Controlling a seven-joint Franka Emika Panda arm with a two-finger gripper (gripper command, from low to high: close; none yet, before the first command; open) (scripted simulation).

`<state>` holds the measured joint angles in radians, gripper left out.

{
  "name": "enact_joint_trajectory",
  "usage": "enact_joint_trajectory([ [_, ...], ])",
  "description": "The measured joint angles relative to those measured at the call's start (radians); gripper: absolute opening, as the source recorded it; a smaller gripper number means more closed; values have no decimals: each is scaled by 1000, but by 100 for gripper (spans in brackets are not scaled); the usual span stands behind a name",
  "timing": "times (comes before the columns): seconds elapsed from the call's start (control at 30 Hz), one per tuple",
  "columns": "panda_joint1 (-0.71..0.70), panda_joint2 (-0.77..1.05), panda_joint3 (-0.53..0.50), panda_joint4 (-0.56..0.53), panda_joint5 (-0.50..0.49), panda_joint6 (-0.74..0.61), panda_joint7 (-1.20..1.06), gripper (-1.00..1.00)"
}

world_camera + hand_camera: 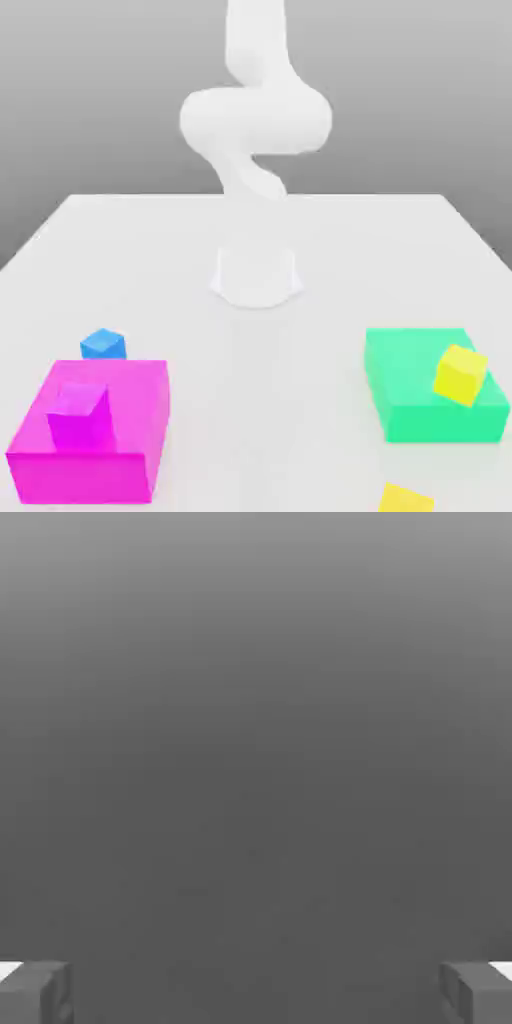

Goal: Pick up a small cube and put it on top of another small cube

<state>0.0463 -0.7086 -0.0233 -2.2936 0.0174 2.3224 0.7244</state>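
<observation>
A: How did the gripper (256, 992) stand?

B: Its fingers (35, 992) were spread wide apart, one at each edge of the hand view. Nothing lay between them and they touched nothing; behind them was plain grey.

A: And the cubes, starting nearest the exterior camera?

B: One small yellow cube (405, 498) lay on the table (250, 400) at about five o'clock, at the near edge. Beyond it, at four o'clock, the other yellow cube (461, 375) sat tilted on the flat green block (410, 385), toward that block's right side.

A: The rest?

B: At seven o'clock a purple cube (78, 413) rested on a flat magenta block (120, 420). Just behind that block's far edge sat a small blue cube (103, 344) on the table. Farthest back, near the middle, the white arm (255, 120) rose from its round base.
</observation>
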Motion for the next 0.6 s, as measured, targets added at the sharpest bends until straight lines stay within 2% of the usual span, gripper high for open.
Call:
enact_joint_trajectory([
  [0.33,159,370,-69,26,85,90,-315,0],
  [0.6,225,659,-55,47,136,161,-552,0],
])
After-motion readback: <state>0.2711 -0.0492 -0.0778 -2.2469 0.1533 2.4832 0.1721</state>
